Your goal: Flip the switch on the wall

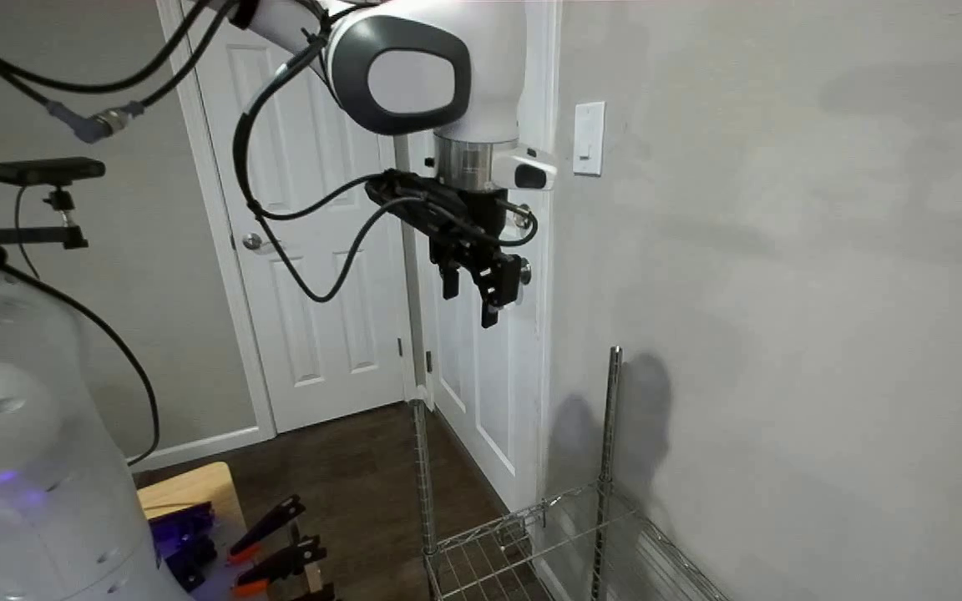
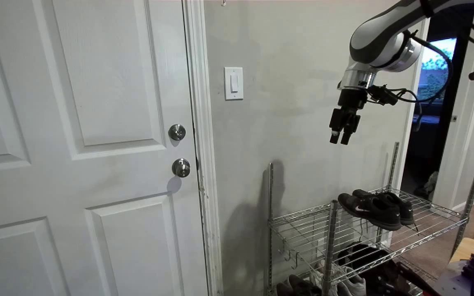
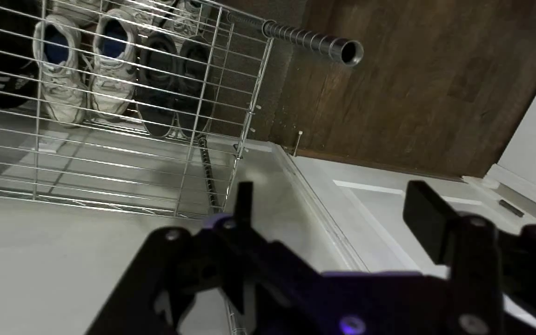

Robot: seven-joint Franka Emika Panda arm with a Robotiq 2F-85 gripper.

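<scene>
The switch (image 1: pixel 589 138) is a small white upright plate with a rocker on the light grey wall (image 1: pixel 790 317). It also shows in an exterior view beside the door frame (image 2: pixel 233 84), on the wall (image 2: pixel 290 127). My gripper (image 1: pixel 470 305) points downward, well apart from the switch and lower than it. In an exterior view the gripper (image 2: pixel 340 140) hangs to the right of the switch, above a wire rack. In the wrist view the black fingers (image 3: pixel 333 204) stand wide apart with nothing between them. The wall (image 3: pixel 63 251) shows at lower left there; the switch is out of that view.
A metal wire rack (image 2: pixel 332 246) stands against the wall below the gripper, with upright posts (image 1: pixel 610 417) and black shoes (image 2: pixel 370 209). A white panelled door (image 2: pixel 105 82) with a round knob (image 2: pixel 181 167) is beside the switch. Cables (image 1: pixel 347 259) loop from the arm.
</scene>
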